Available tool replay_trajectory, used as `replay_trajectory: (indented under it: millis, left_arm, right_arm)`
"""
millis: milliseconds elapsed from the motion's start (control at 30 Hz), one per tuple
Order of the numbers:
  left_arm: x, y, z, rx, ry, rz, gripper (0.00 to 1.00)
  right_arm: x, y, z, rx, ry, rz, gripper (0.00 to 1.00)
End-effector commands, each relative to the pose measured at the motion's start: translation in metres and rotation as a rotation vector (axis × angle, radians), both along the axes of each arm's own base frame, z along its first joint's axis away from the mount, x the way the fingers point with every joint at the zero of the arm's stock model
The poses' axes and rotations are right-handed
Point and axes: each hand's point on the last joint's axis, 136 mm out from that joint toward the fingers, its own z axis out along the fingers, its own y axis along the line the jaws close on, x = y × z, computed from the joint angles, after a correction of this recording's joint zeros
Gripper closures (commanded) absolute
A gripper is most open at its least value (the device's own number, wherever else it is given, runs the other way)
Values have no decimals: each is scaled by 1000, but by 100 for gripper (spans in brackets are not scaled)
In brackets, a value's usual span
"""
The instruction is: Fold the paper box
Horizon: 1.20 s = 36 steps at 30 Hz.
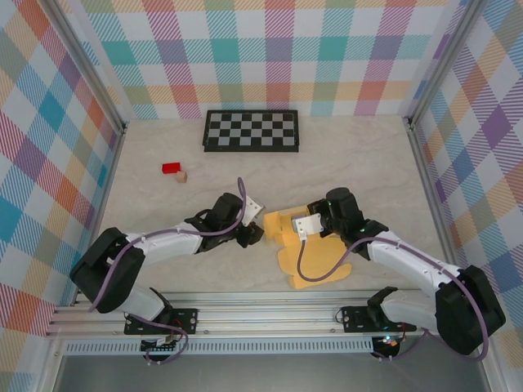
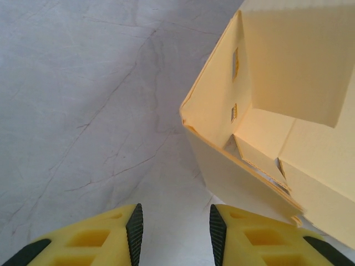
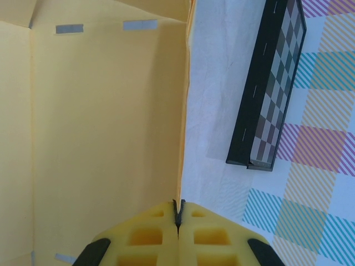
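**Item 1: paper box** (image 1: 315, 255). Yellow-orange thin cardboard, partly folded. It lies on the bench (image 1: 359, 163) at the near middle, right of centre, between the 2 arms. The left wrist view shows the paper box (image 2: 277, 111) with raised walls meeting at a corner, 2 small slots in 1 wall and loose flaps inside. In the right wrist view a broad panel (image 3: 105, 138) carries narrow grey slots near its edges.

**Item 2: left end effector** (image 1: 253, 235). It is low over the bench, just left of the box and apart from it. In its wrist view the left end effector (image 2: 176, 230) has its jaws moderately apart, with only bare bench between them.

**Item 3: right end effector** (image 1: 306, 227). It sits at the box's far edge. In its wrist view the right end effector (image 3: 178, 217) has its jaws closed narrow, pinching the thin edge of an upright box wall.

**Item 4: checkerboard** (image 1: 252, 131). Black and white, flat at the far side of the bench; in the right wrist view (image 3: 272, 94) it lies beyond the box.

**Item 5: red block** (image 1: 171, 168) and **tan cube** (image 1: 181, 175). They lie just beside each other at far left, well apart from the box.
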Motion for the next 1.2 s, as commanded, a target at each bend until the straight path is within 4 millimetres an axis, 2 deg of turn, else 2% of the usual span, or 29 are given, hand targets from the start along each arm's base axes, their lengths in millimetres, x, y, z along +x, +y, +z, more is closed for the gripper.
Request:
replay_trajectory:
  millis: [0,200,400,500,700,767,933,1067,1167]
  left_arm:
    - [-2,-24,14,-58,-1,-72,60]
    - [-10,-51,21,-139,20,-114,59]
    - [-23,-76,22,-163,38,-151,59]
    - [-19,-83,19,-177,53,-91,59]
    - [6,-77,-3,-145,135,196,58]
    - [9,-76,-2,-170,147,237,52]
    - [4,-78,21,-236,170,239,45]
    - [-4,-68,42,-253,140,225,44]
    - [-13,-56,54,-263,87,191,43]
  right_arm:
    - [-6,-1,-15,-50,-13,34,100]
    - [-1,-3,-12,-69,-135,24,100]
    - [-2,-5,-11,-65,-151,2,100]
    - [-3,-6,-10,-67,-156,-5,100]
    - [-3,-8,-8,-70,-161,-27,100]
    - [-4,-9,-9,-72,-157,-29,100]
    - [-6,-11,-9,-76,-151,-33,100]
    - [-4,-12,-8,-72,-151,-47,100]
    - [1,-12,0,-47,-163,-75,100]
